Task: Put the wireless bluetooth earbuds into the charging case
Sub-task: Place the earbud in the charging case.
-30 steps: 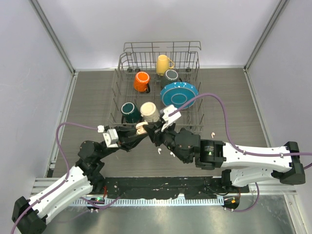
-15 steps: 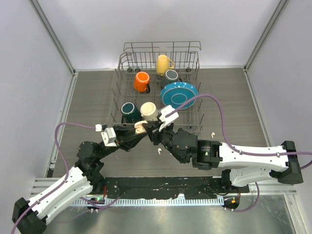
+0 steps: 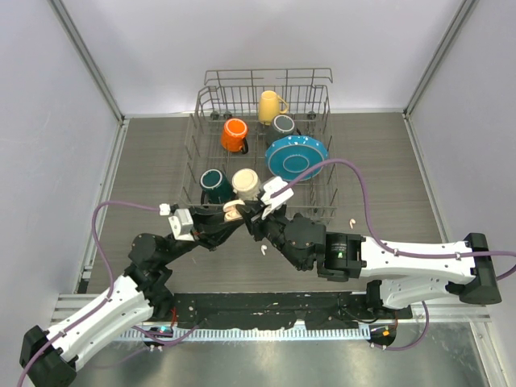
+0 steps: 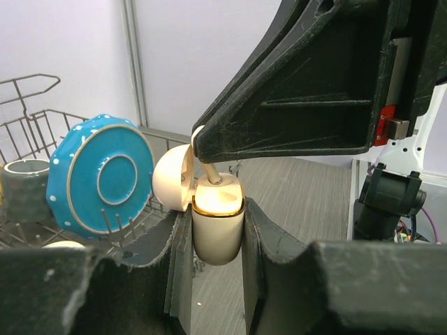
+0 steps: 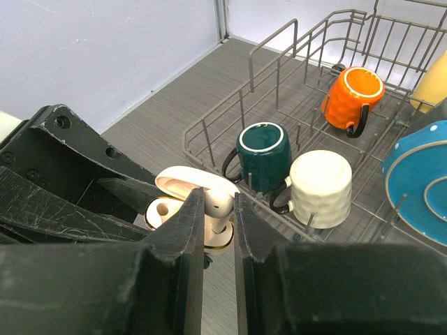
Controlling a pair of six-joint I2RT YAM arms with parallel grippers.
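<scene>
Earbud (image 5: 218, 204) at open charging case (image 4: 217, 234)

Top camera looking down from above and behind arm bases, taking in whole table (image 3: 161, 161) and dish rack (image 3: 266, 76). Wrist cameras looking in very close from opposite sides, both catching open charging case (image 4: 218, 227), rack, blue plate (image 4: 105, 181).

Robot test cell in a lab, not a real kitchen. Plain white panel walls (image 3: 56, 121) on aluminium posts (image 3: 87, 60) box in three sides of a grey wood-grain surface (image 3: 153, 161). My arms (image 3: 403, 258) are bolted to a metal rail (image 3: 451, 313) at its near edge, with purple cables (image 3: 343, 161) running loose. The only kitchen stuff is a wire dish rack (image 3: 266, 77) at the far edge, holding mugs (image 3: 235, 134) and a blue plate (image 3: 296, 155).
</scene>
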